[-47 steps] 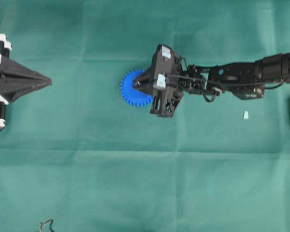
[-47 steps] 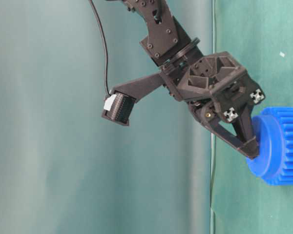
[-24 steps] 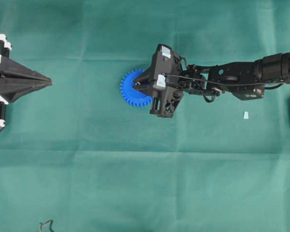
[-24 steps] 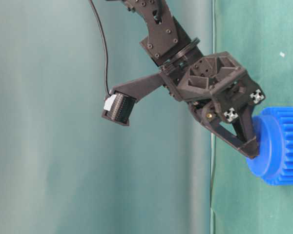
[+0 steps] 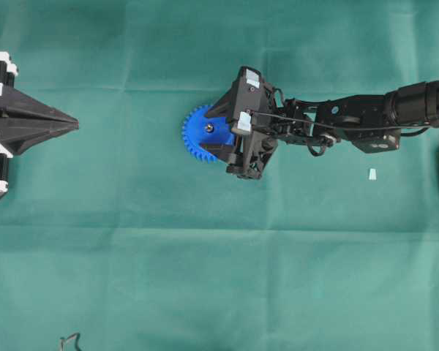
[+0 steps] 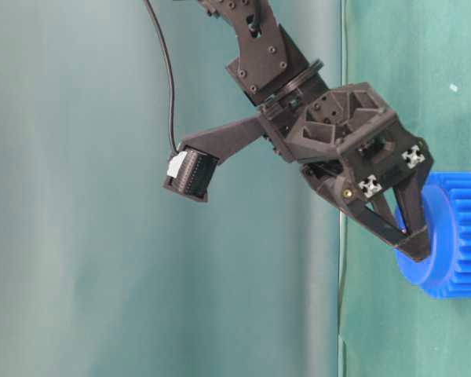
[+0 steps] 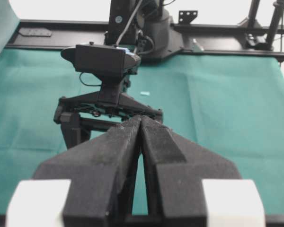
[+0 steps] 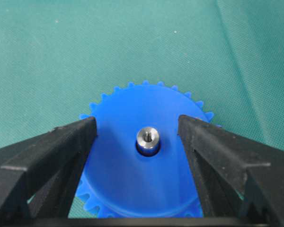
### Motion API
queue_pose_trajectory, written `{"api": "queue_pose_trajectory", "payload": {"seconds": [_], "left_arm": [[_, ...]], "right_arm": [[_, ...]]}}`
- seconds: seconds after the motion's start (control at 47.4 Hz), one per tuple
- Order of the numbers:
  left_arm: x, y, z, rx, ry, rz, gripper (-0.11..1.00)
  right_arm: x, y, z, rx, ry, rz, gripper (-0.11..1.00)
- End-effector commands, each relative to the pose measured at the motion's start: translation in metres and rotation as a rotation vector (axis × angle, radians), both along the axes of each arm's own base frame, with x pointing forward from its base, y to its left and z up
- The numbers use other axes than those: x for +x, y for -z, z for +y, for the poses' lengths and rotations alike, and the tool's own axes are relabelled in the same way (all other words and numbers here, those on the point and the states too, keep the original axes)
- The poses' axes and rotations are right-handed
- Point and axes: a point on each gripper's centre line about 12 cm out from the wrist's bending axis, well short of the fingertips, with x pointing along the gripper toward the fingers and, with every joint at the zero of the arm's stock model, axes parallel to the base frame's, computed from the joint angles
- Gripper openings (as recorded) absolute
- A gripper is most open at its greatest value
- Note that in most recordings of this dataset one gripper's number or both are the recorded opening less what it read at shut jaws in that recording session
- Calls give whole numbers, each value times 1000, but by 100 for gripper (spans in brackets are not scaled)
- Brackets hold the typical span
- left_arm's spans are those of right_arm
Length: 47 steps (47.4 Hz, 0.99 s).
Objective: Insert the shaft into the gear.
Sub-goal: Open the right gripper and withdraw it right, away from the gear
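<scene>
Right gripper has just spread from a pinch to wide, jaws flanking the gear hub — shaft stands alone in the gear's centre hole, released. Insertion looks done. Left gripper closed, well away from gear.

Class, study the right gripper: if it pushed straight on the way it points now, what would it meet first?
Most likely the gear. The right gripper points down at its hub, open fingers either side of the seated shaft.
</scene>
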Motion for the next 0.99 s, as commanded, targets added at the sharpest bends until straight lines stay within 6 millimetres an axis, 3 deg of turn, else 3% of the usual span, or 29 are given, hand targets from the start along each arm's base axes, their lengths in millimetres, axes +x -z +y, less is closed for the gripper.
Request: {"api": "queue_pose_trajectory", "payload": {"seconds": [0.0,0.485,0.801,0.97], "left_arm": [[2,-12,1,3,-3,-31,0],[2,-12,1,3,-3,-31,0],[2,-12,1,3,-3,-32,0],[1,-12,1,3,-3,-32,0]], "right_arm": [[-1,-4,4,2,-11,3,94],[-22,-110,9,-52,-68,-146,95],[-28,-121,9,-67,-74,-173,95],[-48,-131,11,-69,-71,-201,94]]}}
